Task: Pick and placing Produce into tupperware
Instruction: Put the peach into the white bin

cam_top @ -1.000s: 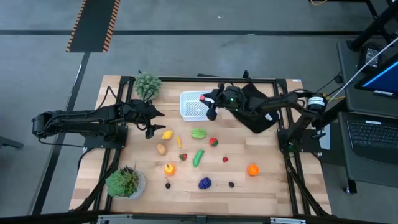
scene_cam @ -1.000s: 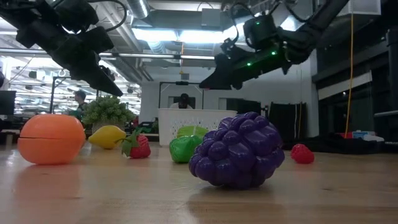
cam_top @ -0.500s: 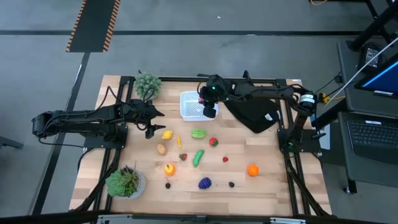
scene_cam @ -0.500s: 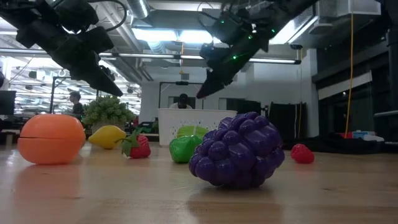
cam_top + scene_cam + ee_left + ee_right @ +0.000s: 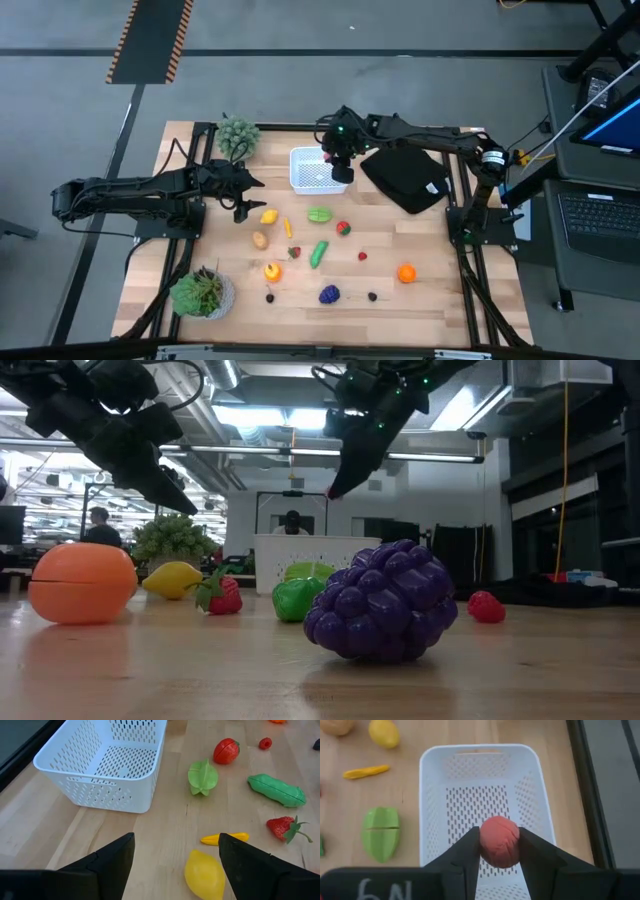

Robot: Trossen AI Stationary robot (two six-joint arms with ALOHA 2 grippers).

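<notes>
I have the right tool (image 5: 499, 845) pinching a small red fruit (image 5: 499, 841) directly above the white tub (image 5: 313, 168), upper centre of the high view. My left tool (image 5: 172, 865) waits spread at centre left, over the surface (image 5: 430, 270) near the lemon (image 5: 269, 216).

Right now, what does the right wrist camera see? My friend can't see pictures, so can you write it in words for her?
The right gripper holds a small red ball-shaped fruit between its two dark fingers, right above an empty white slotted tub. Beside the tub on the wooden table lie a green fruit, a thin yellow piece and a yellow lemon.
</notes>
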